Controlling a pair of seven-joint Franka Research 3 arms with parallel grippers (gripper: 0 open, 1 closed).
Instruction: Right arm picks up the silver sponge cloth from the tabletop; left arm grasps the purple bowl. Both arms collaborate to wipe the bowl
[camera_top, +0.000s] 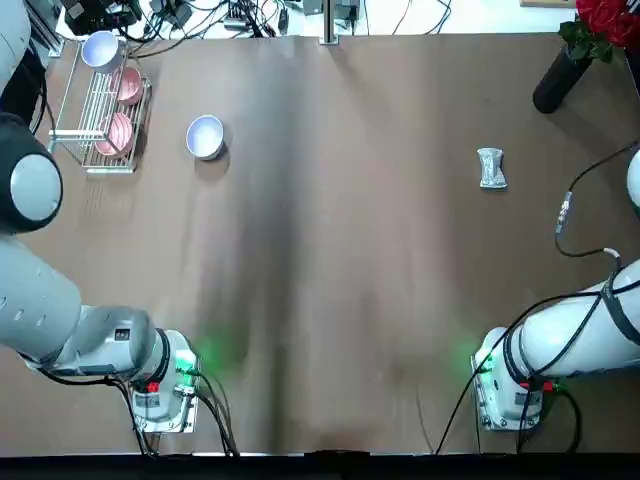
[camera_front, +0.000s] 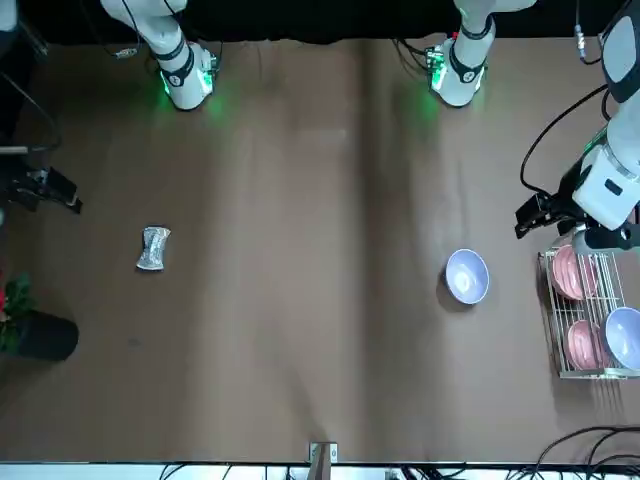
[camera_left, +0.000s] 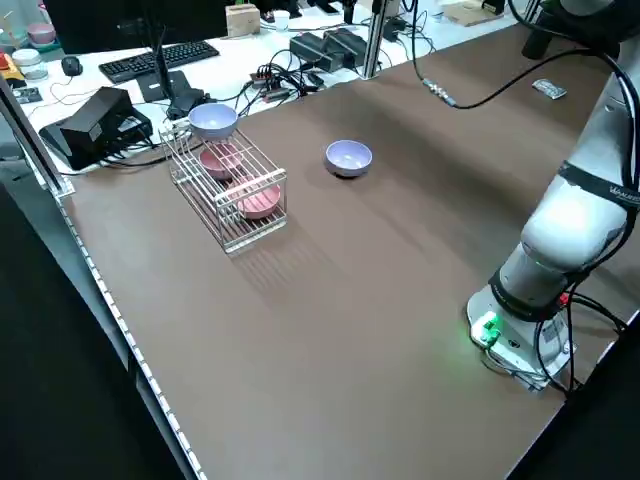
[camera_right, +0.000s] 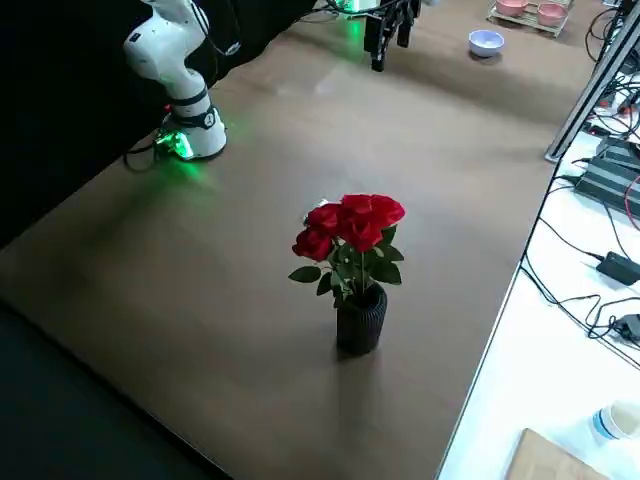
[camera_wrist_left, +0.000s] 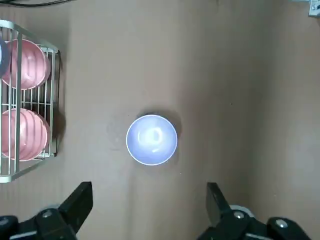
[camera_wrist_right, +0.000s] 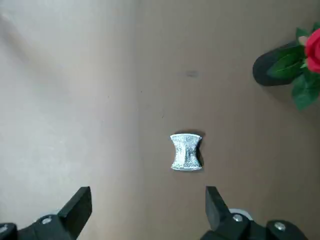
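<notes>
You have both arms raised well above the table, each looking straight down on its own target. The silver sponge cloth (camera_top: 491, 167) lies flat on the bare tabletop on the far right, by itself, with the vase of roses (camera_top: 570, 62) farther off toward the right corner. The purple bowl (camera_top: 205, 137) sits upright, mouth up, on the far left, just beside the wire rack (camera_top: 98, 110) but apart from it. That split suits the job as I read it: cloth on the right arm's side, bowl on the left arm's. The right gripper (camera_wrist_right: 145, 210) hangs over the cloth with its fingers spread wide and nothing between them; the left gripper (camera_wrist_left: 147, 207) hangs over the bowl, likewise spread and empty. This layout fits either a stage ahead of the pick-ups or one after both things are set down again, and the bowl's surface gives you no sign either way. The wrist views tell you how each target lines up with the finger gap, which the overhead picture cannot, since there the hands fall outside the frame. The left side view shows the rack holds pink bowls and a second pale bowl, so mind which one you reach for. In the right side view the roses hide the cloth.
</notes>
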